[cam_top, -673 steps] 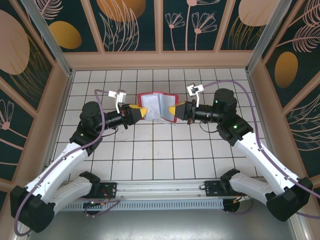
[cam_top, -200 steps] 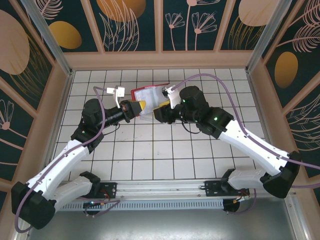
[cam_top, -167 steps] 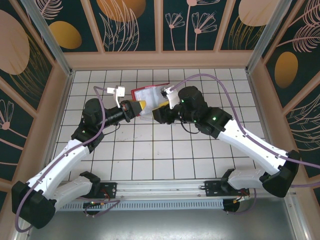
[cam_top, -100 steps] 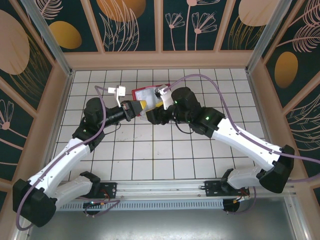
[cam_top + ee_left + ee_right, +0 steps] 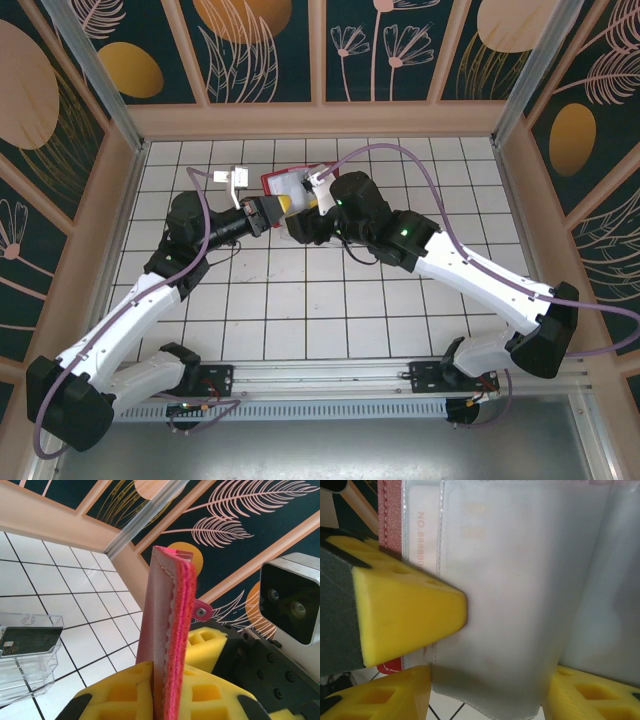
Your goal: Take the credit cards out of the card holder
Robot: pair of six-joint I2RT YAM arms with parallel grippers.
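Observation:
The red card holder (image 5: 283,183) is lifted off the tiles near the back middle and is held fairly flat. My left gripper (image 5: 281,207) is shut on its left edge; in the left wrist view the yellow pads (image 5: 120,690) pinch the card holder (image 5: 170,620) edge-on. My right gripper (image 5: 302,216) is close against it from the right. Its jaws (image 5: 487,680) stand apart on either side of a greyish pocket (image 5: 520,605). A pale credit card (image 5: 485,550) shows through the pocket. A dark credit card (image 5: 27,640) lies in a clear tray.
The clear plastic tray (image 5: 30,677) stands on the white tiles left of the wallet in the left wrist view. Wooden walls (image 5: 320,120) close in the tiled floor at the back and sides. Open tiles (image 5: 320,310) lie between the arms toward the near edge.
The right gripper has pushed leftward up against the card holder, and its arm has swung left with it. The left gripper keeps its grip and has drifted slightly back with the wallet.

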